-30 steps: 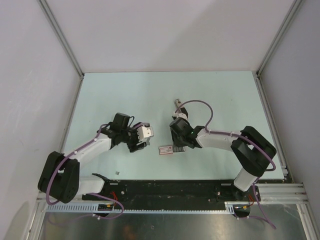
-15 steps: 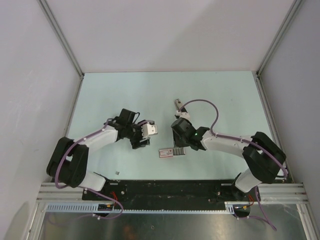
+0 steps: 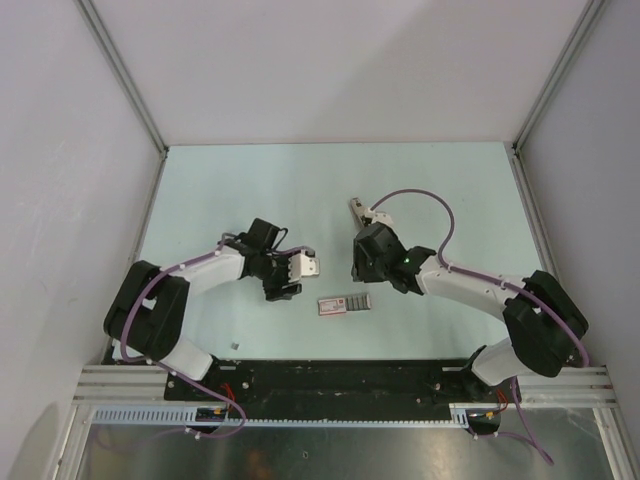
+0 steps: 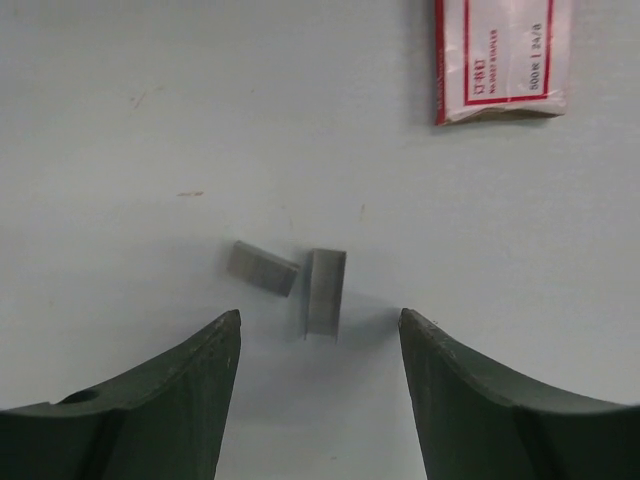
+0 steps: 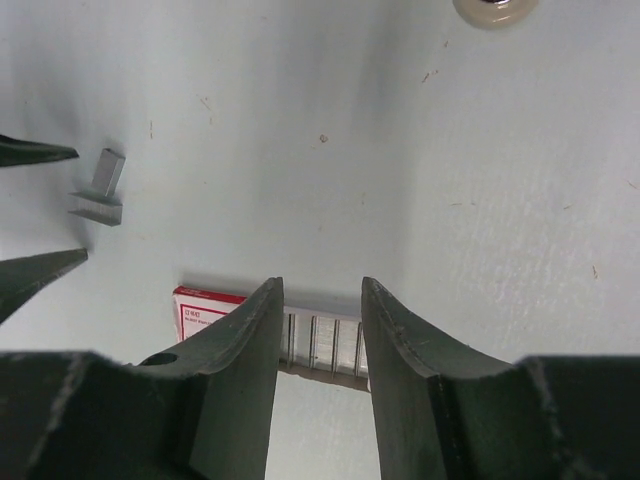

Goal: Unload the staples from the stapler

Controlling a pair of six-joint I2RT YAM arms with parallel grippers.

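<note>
Two short grey strips of staples (image 4: pixel 325 290) lie on the table just ahead of my left gripper (image 4: pixel 320 318), which is open around bare tabletop. One strip (image 4: pixel 262 268) lies flat, the other stands on edge. The right wrist view shows the same staples (image 5: pixel 100 190) at far left, between the left fingertips (image 5: pixel 45 152). My right gripper (image 5: pixel 320 284) is open with nothing between its fingers, above the ribbed end of the red-and-white box (image 5: pixel 320 340). The stapler (image 3: pixel 356 210) lies behind the right gripper (image 3: pixel 360 275). The left gripper (image 3: pixel 312 268) points right.
The red-and-white staple box (image 3: pixel 345 304) lies flat between the two grippers, near the front; its label shows at the top right of the left wrist view (image 4: pixel 500 60). A tiny grey bit (image 3: pixel 233 345) sits by the left arm's base. Walls enclose the table.
My left gripper has slid right, closer to the box. My right gripper has drawn back from the box, which now lies fully uncovered, and its arm has stretched out flatter.
</note>
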